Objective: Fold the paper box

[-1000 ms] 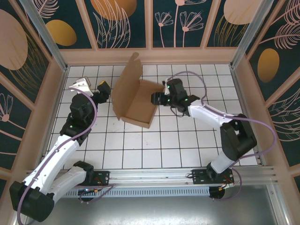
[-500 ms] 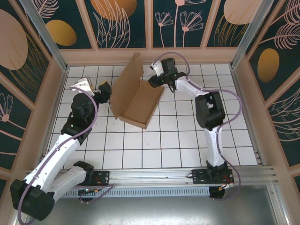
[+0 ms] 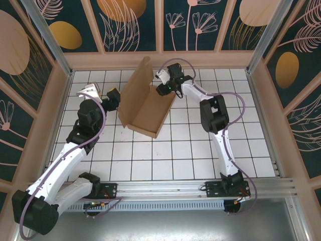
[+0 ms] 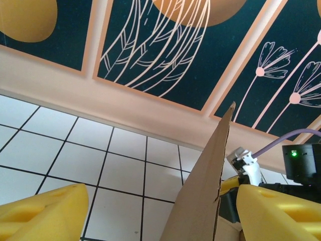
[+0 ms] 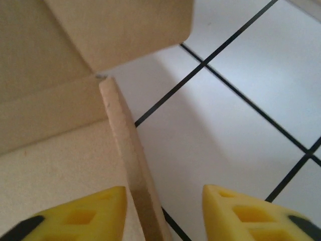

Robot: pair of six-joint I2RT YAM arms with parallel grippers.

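Here paper box: long axis diagonal, near-left to far-right, open upward.

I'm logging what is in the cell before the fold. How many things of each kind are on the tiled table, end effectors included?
paper box: 1
end effectors: 2, the left end effector and the right end effector
Total: 3

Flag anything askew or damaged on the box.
The paper box lies skewed to the tile grid, its lid flap standing up along the left side, unclosed. That suits a half-done fold; no tears or crushing visible.
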